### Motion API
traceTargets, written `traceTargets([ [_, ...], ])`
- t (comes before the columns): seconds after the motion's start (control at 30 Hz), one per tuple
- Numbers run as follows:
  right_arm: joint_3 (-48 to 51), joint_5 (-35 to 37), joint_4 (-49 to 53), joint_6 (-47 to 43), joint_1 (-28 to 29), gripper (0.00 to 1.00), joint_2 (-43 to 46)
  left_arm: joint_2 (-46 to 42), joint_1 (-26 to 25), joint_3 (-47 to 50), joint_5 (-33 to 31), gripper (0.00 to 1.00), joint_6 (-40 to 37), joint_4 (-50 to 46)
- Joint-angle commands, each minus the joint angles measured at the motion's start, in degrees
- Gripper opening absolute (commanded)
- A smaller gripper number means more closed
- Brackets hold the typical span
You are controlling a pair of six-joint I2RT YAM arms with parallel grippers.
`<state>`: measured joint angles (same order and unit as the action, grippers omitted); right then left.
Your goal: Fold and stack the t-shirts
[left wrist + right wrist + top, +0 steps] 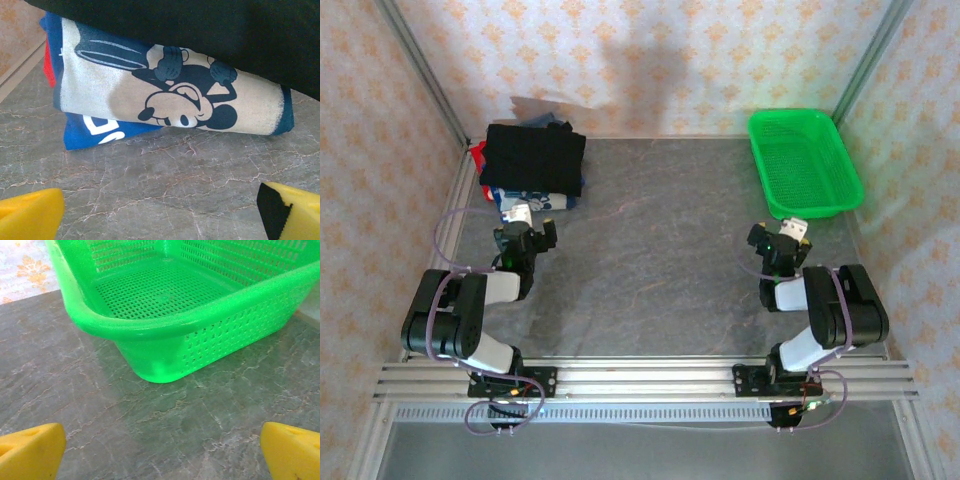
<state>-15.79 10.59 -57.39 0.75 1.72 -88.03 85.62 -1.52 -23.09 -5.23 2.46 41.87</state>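
Top view: t-shirts (542, 190) are seen stacked at upper left of the bench (650, 230), black tee (532, 157) uppermost; the task is judged nearly done. Left wrist: navy cartoon tee (170, 100) lies beneath it, left end effector (160, 212) released. Right wrist: right end effector (160, 452) released, facing green basket (165, 325).

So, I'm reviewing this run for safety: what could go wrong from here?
The left jaws stand open, low, facing the navy tee; moving ahead could nudge its fold and upset the black tee lying on it. The right jaws stand open facing the basket; moving ahead could shove it.
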Motion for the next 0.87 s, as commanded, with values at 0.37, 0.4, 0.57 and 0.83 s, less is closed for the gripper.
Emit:
traceTargets([
  [0.37,-5.3,2.69,4.45,-1.56,1.48,0.99,-0.54,-0.11,-0.37,-0.46,-2.24,1.0,-1.4,1.9],
  [0.4,-5.3,2.95,4.39,-1.8,1.7,0.99,-0.56,-0.11,-0.34,-0.47,-2.19,1.0,-1.4,1.91],
  [0.57,-5.37,4.92,3.82,-2.78,3.03,0.99,-1.0,-0.11,-0.38,-0.46,-2.23,1.0,-1.36,1.98],
  [0.83,-5.48,4.69,4.32,-2.24,2.58,0.99,-0.83,-0.11,-0.37,-0.46,-2.19,1.0,-1.4,2.0],
])
